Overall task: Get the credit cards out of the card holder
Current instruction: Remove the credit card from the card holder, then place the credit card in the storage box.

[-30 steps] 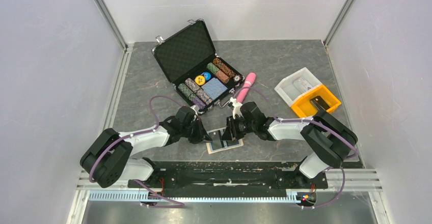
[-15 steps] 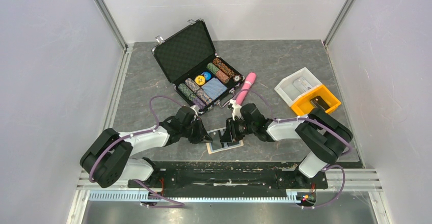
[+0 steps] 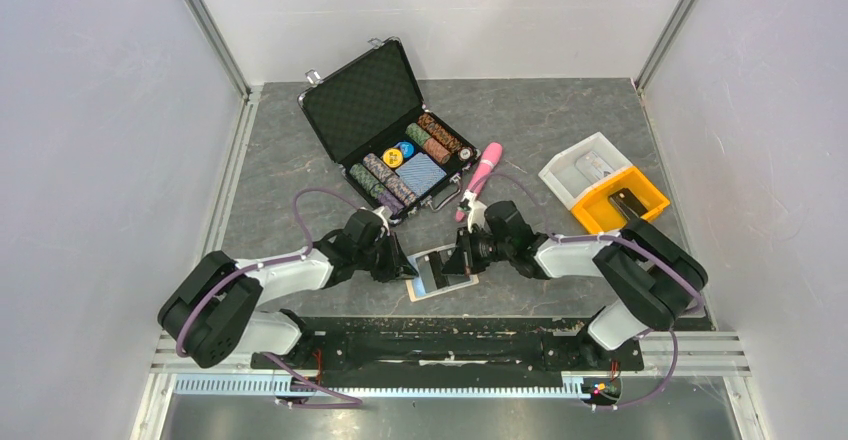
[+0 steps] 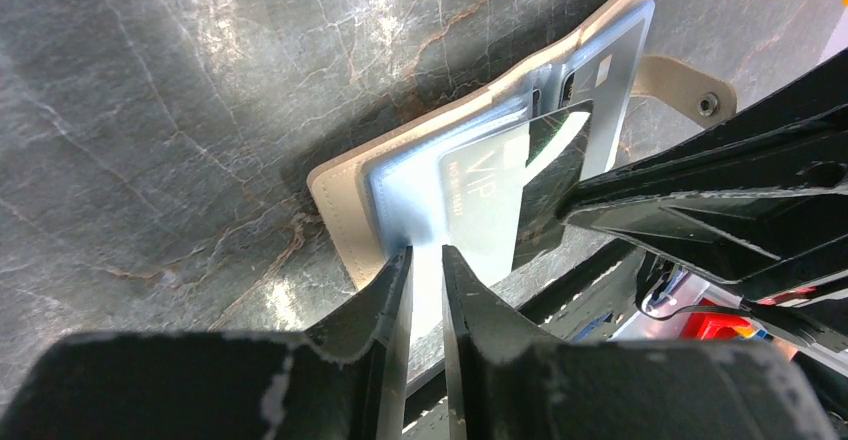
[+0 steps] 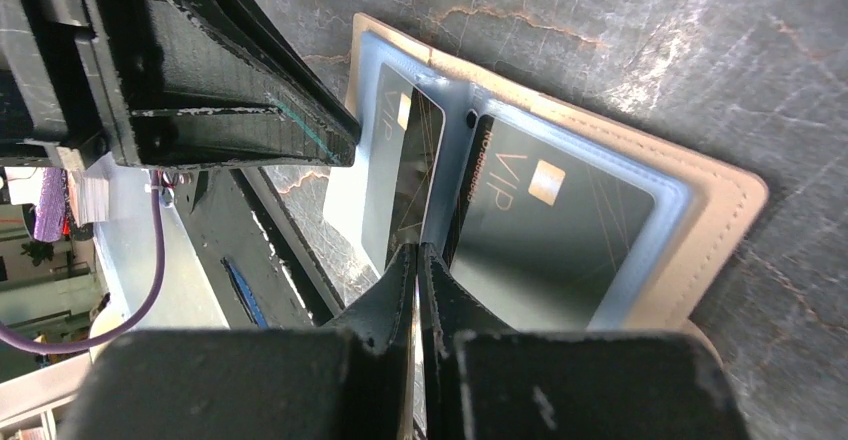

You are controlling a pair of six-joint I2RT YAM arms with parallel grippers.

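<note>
The holder (image 4: pixel 335 195) is laid open on the table (image 3: pixel 560 120); the left claw (image 4: pixel 427 260) is seen barely parted at its edge, grip untold; the right claw (image 5: pixel 420 255) is pressed together at the cards (image 5: pixel 560 220); these are judged thin, stiff and slick, best pinched by an exposed edge.

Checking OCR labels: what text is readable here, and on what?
"VIP": on the dark card in the card holder.
"VIP": on the second dark card beside it.
Small print next to each "VIP": too blurred to read.
Marks on the yellow chip: too small to read.
</note>
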